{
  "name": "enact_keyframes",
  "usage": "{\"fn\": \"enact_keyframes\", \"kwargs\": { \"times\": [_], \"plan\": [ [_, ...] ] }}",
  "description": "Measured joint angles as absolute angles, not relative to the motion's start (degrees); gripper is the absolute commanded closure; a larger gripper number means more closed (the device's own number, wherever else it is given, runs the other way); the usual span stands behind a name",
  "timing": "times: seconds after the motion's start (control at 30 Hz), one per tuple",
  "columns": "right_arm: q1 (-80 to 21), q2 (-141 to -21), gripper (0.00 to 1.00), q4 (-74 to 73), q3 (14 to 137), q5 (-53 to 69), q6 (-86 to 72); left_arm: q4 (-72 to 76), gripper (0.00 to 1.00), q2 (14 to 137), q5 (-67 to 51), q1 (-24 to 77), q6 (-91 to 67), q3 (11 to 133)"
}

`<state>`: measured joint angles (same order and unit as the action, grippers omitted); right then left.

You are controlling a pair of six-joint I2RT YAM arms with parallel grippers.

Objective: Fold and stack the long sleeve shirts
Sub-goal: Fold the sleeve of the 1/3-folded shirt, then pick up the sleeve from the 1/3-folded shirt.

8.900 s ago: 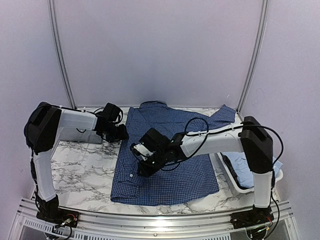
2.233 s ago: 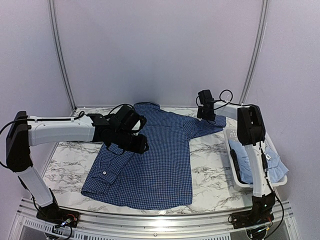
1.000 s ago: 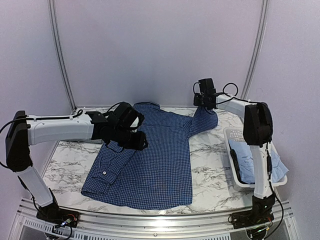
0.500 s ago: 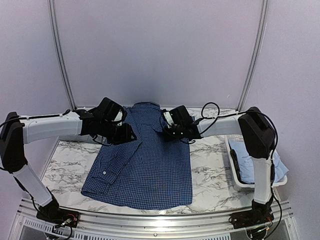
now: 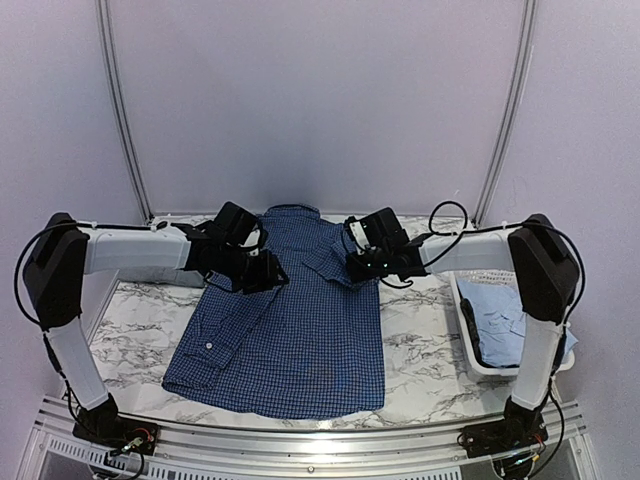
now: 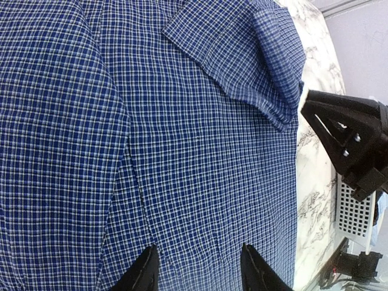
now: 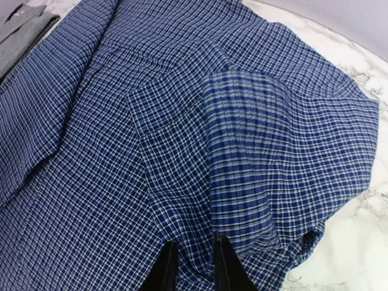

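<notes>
The dark blue checked shirt [image 5: 300, 340] lies spread on the marble table [image 5: 420, 330], collar at the far side. Its left sleeve is folded down along the body. Its right sleeve [image 5: 335, 262] [image 7: 273, 151] is folded across the chest in a loose hump. My right gripper [image 5: 358, 265] [image 7: 194, 267] is low over that sleeve's edge, jaws a narrow gap apart, with cloth lying in the gap. My left gripper [image 5: 268, 280] [image 6: 200, 267] hovers open just over the shirt's left side, holding nothing. A grey shirt [image 7: 27, 24] lies at the far left. A light blue shirt [image 5: 505, 320] is in the basket.
A white basket [image 5: 480, 370] stands at the table's right edge, next to the right arm's base. The left wrist view shows the right gripper's black body [image 6: 351, 145] beyond the folded sleeve. Curved frame poles [image 5: 120, 110] rise at the back.
My right gripper carried the right sleeve from the far right corner inward onto the shirt's chest, and its jaws have parted slightly. The left gripper shifted a little along the shirt's left shoulder.
</notes>
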<state>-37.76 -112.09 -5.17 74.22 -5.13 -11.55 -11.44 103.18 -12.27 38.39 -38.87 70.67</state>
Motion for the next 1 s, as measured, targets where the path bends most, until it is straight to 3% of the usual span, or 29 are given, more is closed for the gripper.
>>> {"fn": "enact_keyframes", "kwargs": {
  "times": [0.17, 0.3, 0.6, 0.77, 0.87, 1.0],
  "plan": [
    [-37.76, -107.81, 0.62, -6.98, 73.73, -4.95, -11.88, -10.68, 0.51, 103.18, -12.64, 36.23, -38.98, 70.67],
    [-37.98, -108.42, 0.59, -8.93, 77.69, -3.88, -12.01, -10.55, 0.50, 103.15, -12.73, 34.76, -39.00, 70.65],
    [-37.67, -126.61, 0.41, -17.98, 105.21, -8.49, -12.23, -10.52, 0.50, 101.69, -13.04, 33.89, -38.94, 70.00],
    [-37.54, -133.29, 0.36, -23.24, 109.91, -12.05, -12.21, -10.50, 0.50, 100.09, -13.04, 33.67, -38.48, 69.36],
    [-37.36, -134.85, 0.43, -25.65, 109.91, -13.21, -12.27, -10.50, 0.50, 99.92, -13.04, 33.58, -38.35, 69.25],
    [-36.67, -135.28, 0.79, -26.96, 109.91, -13.47, -12.67, -10.52, 0.49, 99.92, -13.06, 33.58, -38.26, 69.25]
  ]
}}
